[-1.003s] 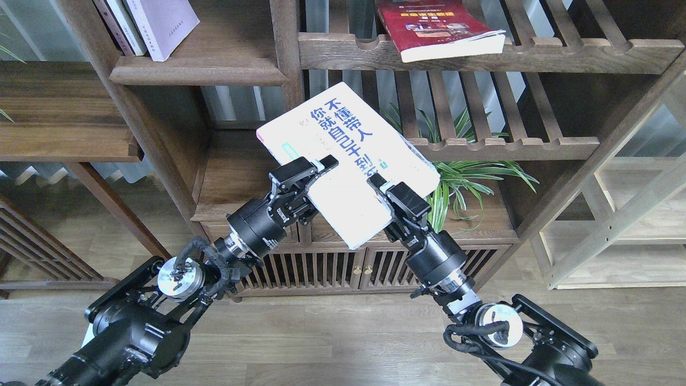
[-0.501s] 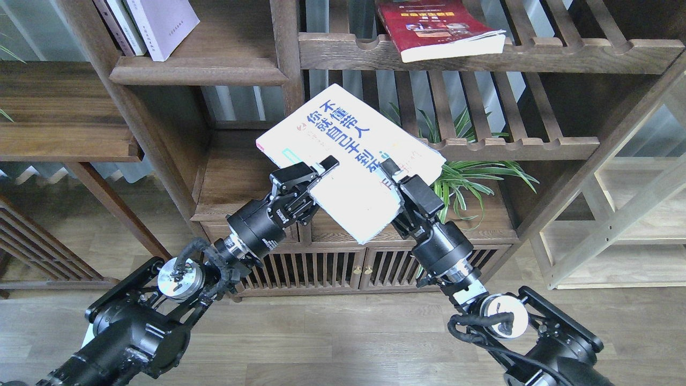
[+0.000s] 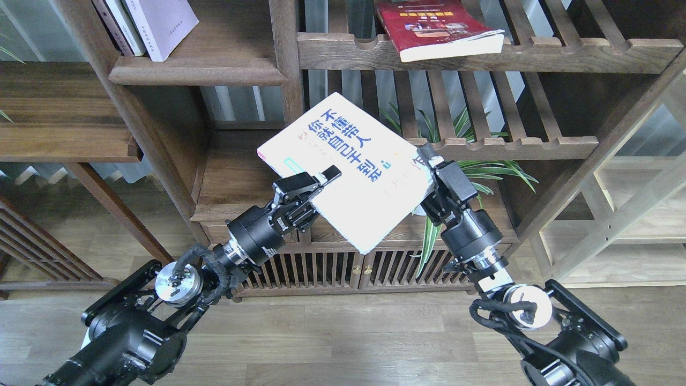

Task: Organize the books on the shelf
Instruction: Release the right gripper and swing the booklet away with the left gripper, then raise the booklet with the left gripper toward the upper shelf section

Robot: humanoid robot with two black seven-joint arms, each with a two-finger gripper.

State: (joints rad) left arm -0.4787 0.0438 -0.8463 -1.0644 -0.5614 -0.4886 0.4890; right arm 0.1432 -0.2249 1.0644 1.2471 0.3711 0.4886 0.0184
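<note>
Nearest, the left gripper (image 3: pixel 321 179) pinches the large white paperback with big Chinese characters (image 3: pixel 348 171) mid-air at centre; the right gripper (image 3: pixel 426 161) touches its two-o'clock edge, grip unclear. At eleven o'clock the solid dark-brown shelf board (image 3: pixel 198 69) already holds upright books; the dark red paperback (image 3: pixel 437 27) remains on a slatted rack.

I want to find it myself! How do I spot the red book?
Look at the dark wood bookcase, top right, where a slatted rack has a notched front rail. The dark red book lies flat there, its white page edge sticking out over the rail. The other books are pale: some stand on the shelf upper left, and a big white book is in the grippers.
</note>
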